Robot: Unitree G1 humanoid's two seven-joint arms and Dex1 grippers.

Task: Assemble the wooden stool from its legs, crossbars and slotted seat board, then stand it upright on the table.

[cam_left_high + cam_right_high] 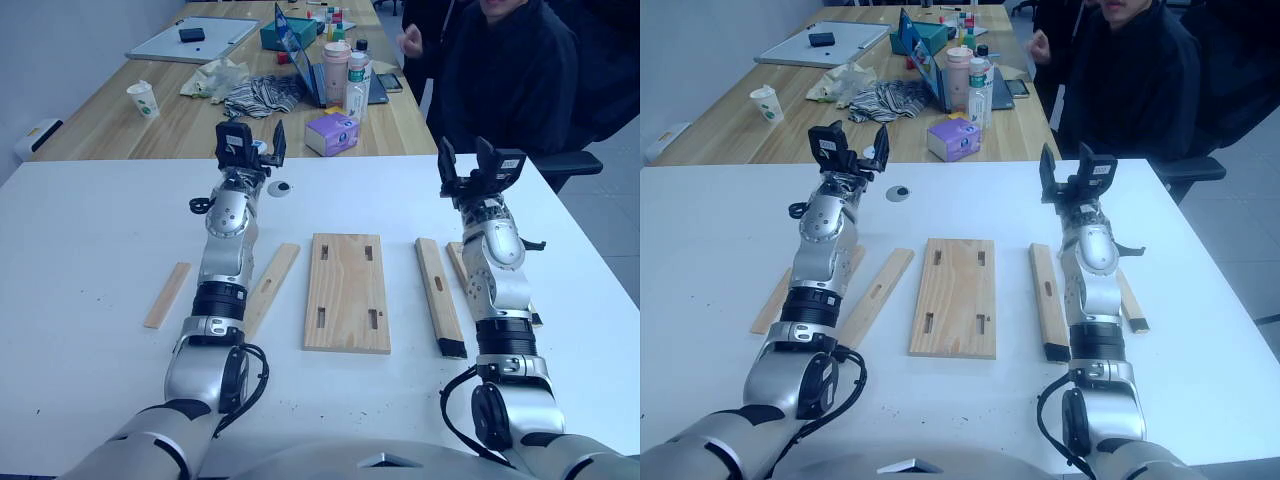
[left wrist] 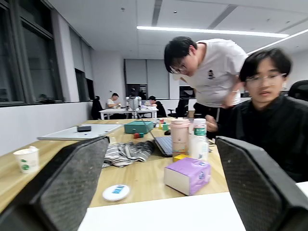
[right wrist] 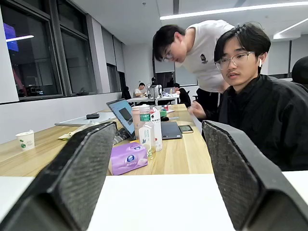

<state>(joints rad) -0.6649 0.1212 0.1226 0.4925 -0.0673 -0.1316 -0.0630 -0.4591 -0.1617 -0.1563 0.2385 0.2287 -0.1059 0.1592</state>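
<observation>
Slotted seat board (image 1: 347, 292) lying flat; left gripper (image 1: 255, 146), right gripper (image 1: 470, 163) raised either side, past its far end — fingers apart

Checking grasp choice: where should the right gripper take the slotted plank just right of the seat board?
Probably mid-length, across its narrow width, from straight above. The plank lies flat, pointing away from the robot; its long edges offer the narrow span that the open right gripper could pinch.
</observation>
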